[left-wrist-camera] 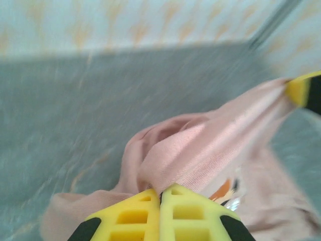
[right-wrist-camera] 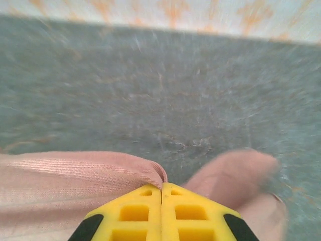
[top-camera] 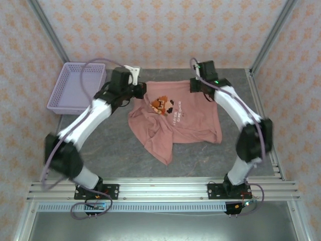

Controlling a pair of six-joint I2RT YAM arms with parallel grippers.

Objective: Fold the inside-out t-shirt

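Two pinches: left gripper [left-wrist-camera: 160,192] and right gripper [right-wrist-camera: 161,187] clamp the t-shirt [top-camera: 193,123] edge beyond its print [top-camera: 166,104]. I'm spreading it, I reckon; next, let go.

T-shirt [top-camera: 190,123] at the table [top-camera: 110,150] centre, basket [top-camera: 77,88] at its far-left corner (against the wall [top-camera: 30,50])

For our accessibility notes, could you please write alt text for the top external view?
The left gripper and right gripper are shut on the far edge of a salmon-pink t-shirt held print-up over a grey table; a lilac basket sits far left.
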